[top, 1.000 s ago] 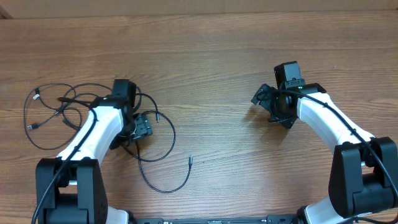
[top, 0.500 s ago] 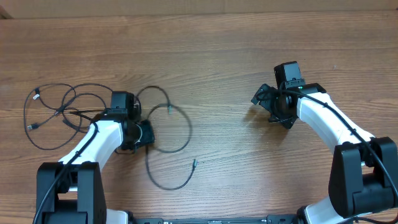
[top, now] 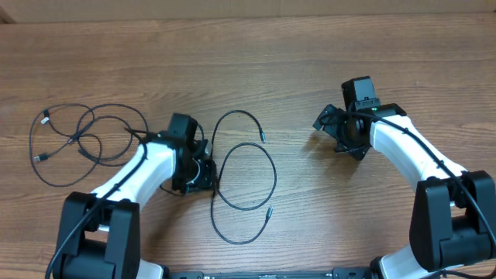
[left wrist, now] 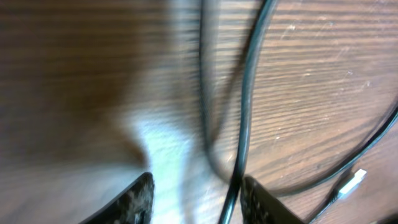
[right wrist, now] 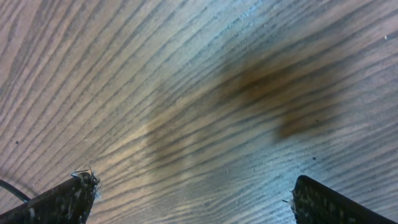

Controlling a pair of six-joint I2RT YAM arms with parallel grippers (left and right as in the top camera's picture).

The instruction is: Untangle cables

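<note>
1. The left arm (top: pixel 128 174) rose from its base at the near edge and leaned toward 1 o'clock, its wrist bent so the left pincer (top: pixel 200 174) pointed down at the worktop (top: pixel 256 54)
2. In the left wrist view the left pincer (left wrist: pixel 199 194) had its fingers (left wrist: pixel 140 198) apart; blurred bare wood showed in most of the gap
3. Of the cables, one loose cable (top: pixel 274 174) lay in two open loops just at 3 o'clock of the left pincer, with its nearest curve touching or passing under the tip
4. Seen from the left wrist, that loose cable (left wrist: pixel 244 112) ran from 12 o'clock down between the fingers, close against the 3 o'clock one; whether it was pressed there could not be told
5. A silver plug end (left wrist: pixel 353 182) lay at 4 o'clock of the gap
6. The tangled bundle (top: pixel 77 138) sat well apart at 9 o'clock of the left pincer, behind the forearm
7. The right arm (top: pixel 411 155) reached toward 10 o'clock, and the right pincer (top: pixel 339 133) stood wide apart, holding nothing
8. Its fingers (right wrist: pixel 62 199) framed only wood, and the cables lay well off at its 9 o'clock
</note>
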